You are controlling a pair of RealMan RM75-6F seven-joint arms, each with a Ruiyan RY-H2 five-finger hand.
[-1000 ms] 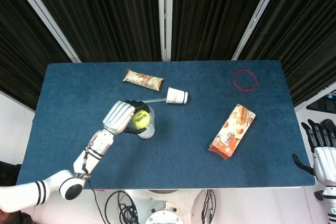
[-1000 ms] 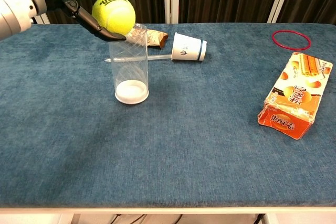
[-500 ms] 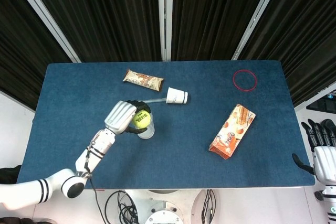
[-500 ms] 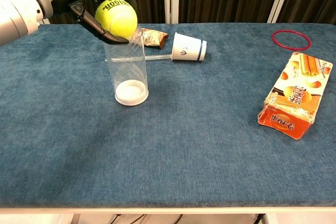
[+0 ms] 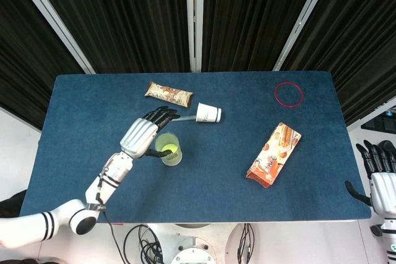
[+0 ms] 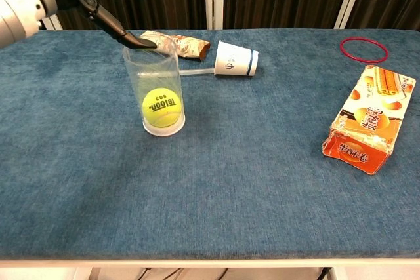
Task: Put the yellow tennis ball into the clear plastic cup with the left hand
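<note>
- A table point(image 5: 93, 97) with a dark blue, felt-like top filled the middle of the scene, its near edge pale.
- Black pleated curtains point(image 5: 124, 17) hung behind its far side, wall to wall.
- White bars point(image 5: 194, 17) crossed the curtains, one upright at the centre and slanted ones to the left and right.
- A pale floor point(image 5: 18, 146) showed left of the table.
- Cables point(image 5: 142, 242) hung below the near edge.
- The light was even.
</note>
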